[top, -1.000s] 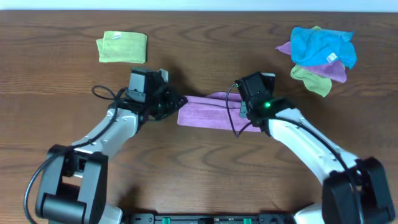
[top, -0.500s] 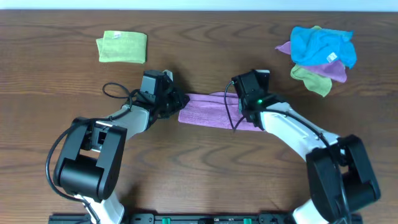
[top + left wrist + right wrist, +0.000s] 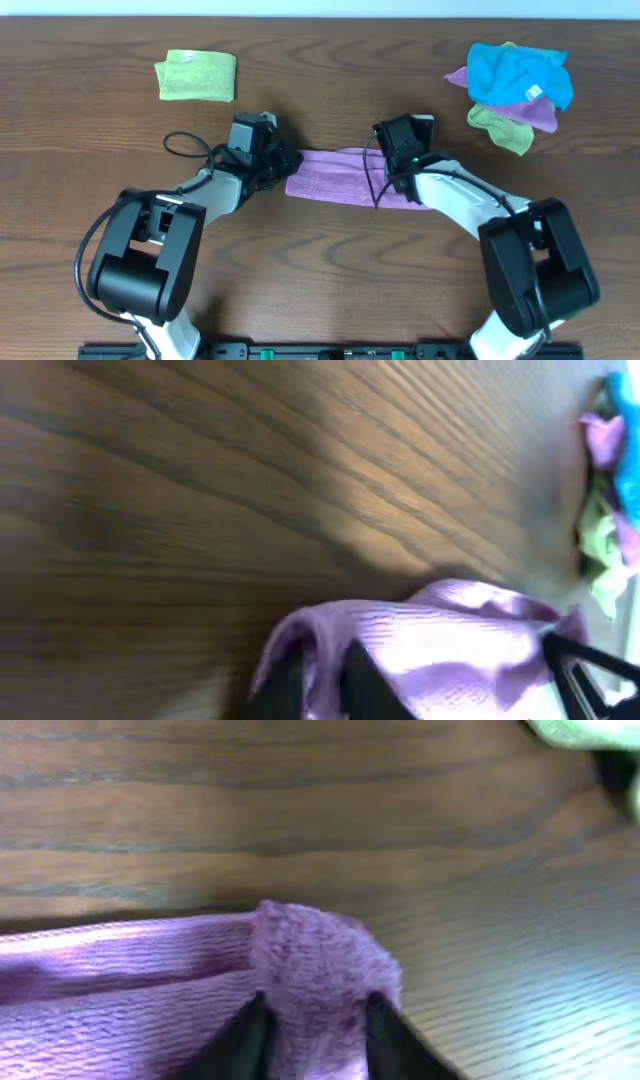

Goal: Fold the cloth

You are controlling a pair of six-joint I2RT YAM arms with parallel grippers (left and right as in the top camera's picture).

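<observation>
**Position.** The lilac cloth (image 3: 340, 178) lies at the centre of the overhead frame on the wooden surface (image 3: 320, 280), gathered into a narrow band. It is well apart from the folded green cloth (image 3: 196, 76) at upper left and from the heap of blue, purple and green cloths (image 3: 515, 85) at upper right.

**Orientation.** The long axis runs left to right across the frame and dips slightly toward the right end. The short axis runs top to bottom.

**Tool state.** The left tool (image 3: 322, 685) is opening at a raised fold at the band's left end. The right tool (image 3: 313, 1032) is opening around a bunched tuft at the right end, with fabric bulging between the fingers (image 3: 245, 1038).

**Hazards (judgement).**
- Each pinch may take only a small tuft. Fuzzy pile may slip out under tension and drop one end.
- If a pinch holds only the upper layer, lifting would separate the layers and open the band.
- Unequal travel of the two arms would skew the edges and misalign the fold.
- Pulling the ends apart along the long axis would stretch the band and could pull it from a pinch.
</observation>
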